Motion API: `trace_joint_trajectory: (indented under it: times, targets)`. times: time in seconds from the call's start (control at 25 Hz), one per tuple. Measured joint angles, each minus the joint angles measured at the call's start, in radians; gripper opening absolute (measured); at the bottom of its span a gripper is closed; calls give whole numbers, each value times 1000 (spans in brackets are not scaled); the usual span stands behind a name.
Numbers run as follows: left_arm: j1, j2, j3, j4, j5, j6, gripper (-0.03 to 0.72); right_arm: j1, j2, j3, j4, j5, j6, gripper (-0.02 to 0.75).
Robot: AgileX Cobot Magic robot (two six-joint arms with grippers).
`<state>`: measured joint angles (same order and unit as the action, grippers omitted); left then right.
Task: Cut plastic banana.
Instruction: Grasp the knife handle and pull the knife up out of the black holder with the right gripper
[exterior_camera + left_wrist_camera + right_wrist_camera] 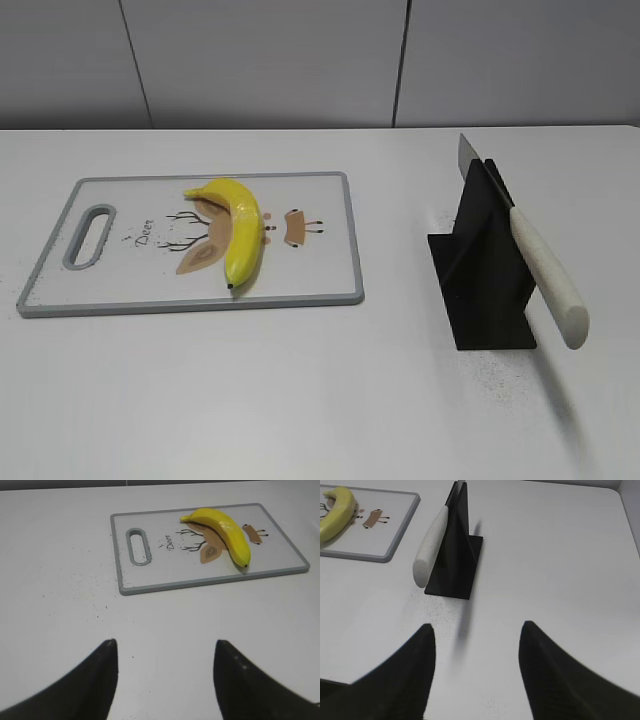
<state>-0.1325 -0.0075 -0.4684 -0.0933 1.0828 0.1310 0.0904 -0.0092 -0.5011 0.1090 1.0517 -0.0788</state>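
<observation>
Banana (223, 531) lies on cutting board (150, 582); end effector (165, 672) spread.

Bright yellow banana (238, 236) with a dark tip, on a white cutting board (300, 270) rimmed in grey, printed with brown deer shapes and black antler lines. Right of the board, matte black knife stand (480, 275); cream speckled handle on the knife (545, 278), silver blade. White table (300, 400).
</observation>
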Motion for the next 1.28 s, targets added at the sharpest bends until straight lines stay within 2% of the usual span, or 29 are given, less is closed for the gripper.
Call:
trace_joint_trajectory:
  times: [1.28]
  targets:
    - [0, 0, 0, 0, 0, 0, 589, 0, 0, 0, -2, 0, 1, 391]
